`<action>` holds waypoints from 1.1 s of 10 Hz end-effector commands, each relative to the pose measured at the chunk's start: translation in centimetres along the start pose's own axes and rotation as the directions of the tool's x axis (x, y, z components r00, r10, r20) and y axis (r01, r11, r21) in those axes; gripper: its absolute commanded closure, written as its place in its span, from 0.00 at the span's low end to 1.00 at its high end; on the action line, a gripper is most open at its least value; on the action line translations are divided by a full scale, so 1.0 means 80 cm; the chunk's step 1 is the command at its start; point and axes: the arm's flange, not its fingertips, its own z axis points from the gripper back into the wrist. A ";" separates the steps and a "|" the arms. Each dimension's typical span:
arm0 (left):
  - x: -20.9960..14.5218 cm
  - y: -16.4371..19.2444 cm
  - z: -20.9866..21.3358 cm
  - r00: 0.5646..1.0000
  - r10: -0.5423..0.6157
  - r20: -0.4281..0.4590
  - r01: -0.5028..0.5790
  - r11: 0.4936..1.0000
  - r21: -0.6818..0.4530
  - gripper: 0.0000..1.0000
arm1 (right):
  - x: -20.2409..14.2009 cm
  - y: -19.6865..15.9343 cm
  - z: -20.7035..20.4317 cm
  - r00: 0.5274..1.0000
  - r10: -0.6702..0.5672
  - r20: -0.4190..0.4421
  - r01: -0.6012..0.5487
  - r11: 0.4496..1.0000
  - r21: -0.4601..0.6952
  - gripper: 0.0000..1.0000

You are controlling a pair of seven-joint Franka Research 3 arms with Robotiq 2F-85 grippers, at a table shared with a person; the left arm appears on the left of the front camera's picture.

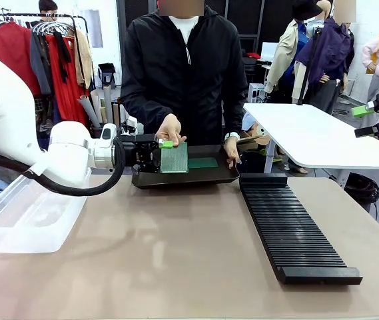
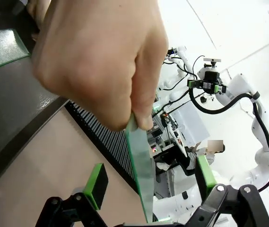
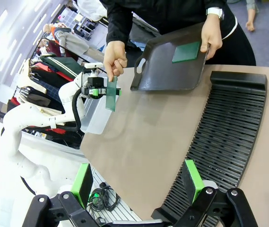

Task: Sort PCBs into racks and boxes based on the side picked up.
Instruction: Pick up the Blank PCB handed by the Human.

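Beside the dark shallow tray (image 1: 176, 180), front: person's hand (image 1: 171, 128) holds a thin green dotted circuit board (image 1: 174, 159) at my left pincer (image 1: 164, 153) | left wrist: board edge-on between my wide-apart pads (image 2: 95, 185) | right wrist: my right pincer (image 3: 138, 182) wide above long black slotted rack (image 3: 229, 132).

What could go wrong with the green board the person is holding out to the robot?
The left gripper has its pads apart on both sides of the PCB, so it may drop if the person's hand lets go too soon. That hand sits close above the pads and might get pinched.
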 end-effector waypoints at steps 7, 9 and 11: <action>-0.006 0.000 -0.002 0.999 -0.017 0.027 0.017 1.000 0.009 0.99 | 0.000 0.002 0.001 1.000 0.005 -0.007 -0.005 1.000 -0.008 0.00; -0.006 0.000 -0.001 1.000 -0.012 0.028 0.011 1.000 0.010 1.00 | 0.000 0.002 0.001 1.000 0.005 -0.007 -0.005 1.000 -0.008 0.00; -0.006 -0.001 -0.001 1.000 -0.008 0.023 0.008 1.000 0.012 1.00 | 0.000 0.002 0.001 1.000 0.005 -0.007 -0.005 1.000 -0.008 0.00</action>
